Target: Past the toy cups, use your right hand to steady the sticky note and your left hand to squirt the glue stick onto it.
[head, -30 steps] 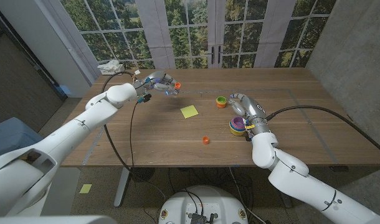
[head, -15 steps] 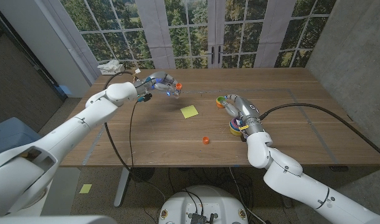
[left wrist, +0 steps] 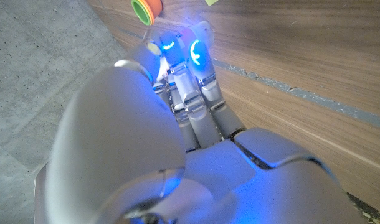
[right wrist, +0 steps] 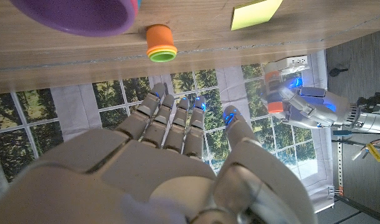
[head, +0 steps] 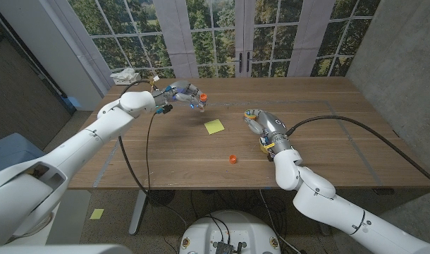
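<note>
Change since the earlier frames: the right hand [head: 263, 124] has been carried from beside the toy cups toward the sticky note [head: 214, 126], and the stacked cups are now covered by it in the head view. The left hand [head: 181, 94] has kept its place above the far left part of the bench [head: 166, 152].

Right hand: raised over the bench between the cups and the note, fingers [right wrist: 177, 121] extended and apart, nothing held. It is not touching the note.

Left hand: held off the bench, fingers closed round the glue stick [head: 198, 99], whose orange end points up. In the right wrist view the same hand [right wrist: 302, 102] is seen gripping the stick [right wrist: 272, 93] against the window. In the left wrist view the fingers [left wrist: 189, 81] are lit blue; the grip itself is hidden there.

Sticky note: yellow, lying flat near the middle of the bench, untouched, about as near the left hand as the right hand. It is also seen in the right wrist view [right wrist: 257, 14].

Toy cups: a purple cup [right wrist: 78, 15] and a small orange cup with a green rim [right wrist: 161, 43] are seen in the right wrist view, just beside each other.

Other: a small orange cap [head: 232, 159] lies alone on the near part of the bench, apart from the note.
</note>
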`<state>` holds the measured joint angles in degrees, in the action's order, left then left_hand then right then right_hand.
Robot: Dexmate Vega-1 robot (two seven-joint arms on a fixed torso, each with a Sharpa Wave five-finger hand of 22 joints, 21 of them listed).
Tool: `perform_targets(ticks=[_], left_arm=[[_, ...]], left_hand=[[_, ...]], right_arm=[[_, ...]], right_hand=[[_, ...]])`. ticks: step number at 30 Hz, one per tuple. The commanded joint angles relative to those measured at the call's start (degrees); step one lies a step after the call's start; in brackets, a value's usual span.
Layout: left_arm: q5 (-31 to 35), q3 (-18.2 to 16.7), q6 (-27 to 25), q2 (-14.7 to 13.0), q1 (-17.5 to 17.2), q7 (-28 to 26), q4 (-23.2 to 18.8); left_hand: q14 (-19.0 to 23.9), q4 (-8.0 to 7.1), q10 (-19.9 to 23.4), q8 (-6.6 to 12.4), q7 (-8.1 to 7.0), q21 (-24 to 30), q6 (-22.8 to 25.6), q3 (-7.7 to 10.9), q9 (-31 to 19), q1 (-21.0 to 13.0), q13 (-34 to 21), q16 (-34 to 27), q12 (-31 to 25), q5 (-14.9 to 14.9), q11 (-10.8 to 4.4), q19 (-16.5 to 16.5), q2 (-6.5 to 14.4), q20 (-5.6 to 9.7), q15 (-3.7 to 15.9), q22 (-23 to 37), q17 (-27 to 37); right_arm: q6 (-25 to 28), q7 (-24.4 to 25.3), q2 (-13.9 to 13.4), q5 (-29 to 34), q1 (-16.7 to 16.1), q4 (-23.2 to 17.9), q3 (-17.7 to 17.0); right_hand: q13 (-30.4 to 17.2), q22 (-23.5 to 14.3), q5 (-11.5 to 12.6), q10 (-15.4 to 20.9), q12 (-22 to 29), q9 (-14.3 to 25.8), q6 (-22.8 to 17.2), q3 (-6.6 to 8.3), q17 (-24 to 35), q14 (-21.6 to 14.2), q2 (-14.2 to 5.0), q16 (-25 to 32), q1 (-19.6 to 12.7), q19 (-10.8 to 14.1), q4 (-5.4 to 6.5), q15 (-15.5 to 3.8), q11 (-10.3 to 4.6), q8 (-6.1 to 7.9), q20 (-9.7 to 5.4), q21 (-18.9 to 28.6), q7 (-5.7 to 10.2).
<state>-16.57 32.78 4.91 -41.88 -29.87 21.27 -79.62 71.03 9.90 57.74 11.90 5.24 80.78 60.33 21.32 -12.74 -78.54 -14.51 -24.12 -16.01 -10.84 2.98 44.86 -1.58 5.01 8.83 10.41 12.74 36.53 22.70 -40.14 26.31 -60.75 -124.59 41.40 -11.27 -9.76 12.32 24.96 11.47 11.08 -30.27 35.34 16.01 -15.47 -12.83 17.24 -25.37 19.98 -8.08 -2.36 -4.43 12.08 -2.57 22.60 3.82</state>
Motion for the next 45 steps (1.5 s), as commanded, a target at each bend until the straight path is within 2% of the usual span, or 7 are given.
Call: perform_targets(ticks=[1,15,23,30,34,42,45], left_arm=[[-3.36,0.1,-1.21,1.02,1.46,2.93,2.46],[-6.05,0.44,-4.43,1.3,3.03,5.8,3.84],[-6.38,0.98,-5.3,1.38,3.96,7.03,4.52],[-7.27,1.23,-6.32,1.99,4.86,8.18,6.0],[-5.65,1.85,-6.39,1.54,5.0,7.19,5.3],[-4.57,2.7,-8.82,1.16,5.34,6.64,3.83],[-4.19,2.98,-9.87,1.19,5.48,6.2,3.78]], left_hand=[[4.73,-0.03,10.19,0.18,-3.37,-0.13,7.25,0.04,-0.28,-1.47,-4.61,-0.05,-0.36,-0.28,-9.27,0.54,1.78,6.77,4.98,-0.04,0.07],[4.52,-0.06,10.09,0.1,-3.28,-0.2,7.09,-0.03,-0.31,-1.47,-4.9,0.18,-0.21,-0.39,-9.27,0.61,1.82,6.75,4.99,-0.03,-0.03],[4.53,-0.02,10.12,0.08,-3.15,-0.23,7.04,-0.05,-0.33,-1.58,-5.01,0.23,-0.13,-0.45,-9.1,0.64,1.84,6.79,4.98,-0.02,-0.02],[4.49,0.0,10.28,0.09,-3.09,-0.24,7.08,-0.09,-0.35,-1.65,-5.1,0.33,-0.11,-0.51,-9.0,0.68,1.84,6.8,4.99,-0.01,-0.09],[4.57,-0.03,10.28,0.08,-3.18,-0.23,7.06,-0.11,-0.36,-1.65,-5.17,0.28,-0.05,-0.53,-9.15,0.77,1.89,6.78,4.99,0.0,-0.02],[4.6,-0.01,10.34,0.1,-3.14,-0.17,7.11,-0.17,-0.37,-1.73,-5.14,0.35,0.08,-0.53,-9.2,0.91,1.89,6.85,4.98,0.03,-0.08],[4.62,-0.02,10.39,0.13,-3.18,-0.13,7.2,-0.21,-0.37,-1.73,-5.13,0.38,0.11,-0.51,-9.17,0.96,1.86,6.85,4.98,0.05,-0.11]], right_arm=[[-0.25,-2.32,0.87,2.03,1.75,1.19,2.04],[-2.4,-4.59,2.21,5.07,4.46,3.86,4.39],[-2.41,-8.25,2.44,6.9,6.38,5.0,6.12],[-2.15,-9.49,3.84,8.2,7.11,6.63,7.5],[0.1,-9.44,5.67,10.24,7.6,7.96,9.0],[2.09,-10.46,6.62,13.96,8.78,8.99,11.3],[2.78,-10.85,7.11,15.57,9.29,9.59,12.25]], right_hand=[[-0.18,-0.17,0.46,0.41,0.4,0.22,-0.43,1.1,0.47,-0.29,0.27,0.44,-1.46,0.74,0.67,-6.74,-0.48,-0.01,-5.36,-0.27,0.46],[-0.23,-0.18,0.3,0.26,0.34,0.27,-0.39,0.99,0.91,-0.11,1.2,0.7,-1.77,0.73,1.24,-6.49,-0.23,-0.16,-5.02,-0.5,0.25],[-0.26,-0.21,0.23,0.33,0.37,0.32,-0.41,1.22,1.32,0.08,0.71,0.9,-2.08,0.64,1.99,-6.69,-0.55,-0.24,-5.16,-0.69,0.54],[-0.28,-0.22,0.19,-0.02,0.23,0.34,-0.02,1.38,1.62,0.49,0.75,0.95,-2.44,0.61,2.33,-6.91,-0.78,-0.44,-5.21,-0.85,0.75],[-0.31,-0.32,0.68,-0.29,0.18,0.4,0.16,3.91,2.28,1.08,-0.01,1.09,-5.16,0.4,3.24,-7.76,-1.83,-0.62,-5.69,-1.19,1.97],[-0.35,-0.37,0.72,-1.08,-0.04,0.44,1.14,4.85,2.8,2.01,0.27,1.03,-6.48,0.2,3.97,-8.24,-2.21,-1.0,-5.99,-1.4,2.28],[-0.37,-0.39,0.76,-1.67,-0.17,0.46,1.88,5.63,3.14,2.28,0.1,1.1,-7.59,0.08,4.4,-8.77,-3.0,-1.21,-6.4,-1.53,3.25]])
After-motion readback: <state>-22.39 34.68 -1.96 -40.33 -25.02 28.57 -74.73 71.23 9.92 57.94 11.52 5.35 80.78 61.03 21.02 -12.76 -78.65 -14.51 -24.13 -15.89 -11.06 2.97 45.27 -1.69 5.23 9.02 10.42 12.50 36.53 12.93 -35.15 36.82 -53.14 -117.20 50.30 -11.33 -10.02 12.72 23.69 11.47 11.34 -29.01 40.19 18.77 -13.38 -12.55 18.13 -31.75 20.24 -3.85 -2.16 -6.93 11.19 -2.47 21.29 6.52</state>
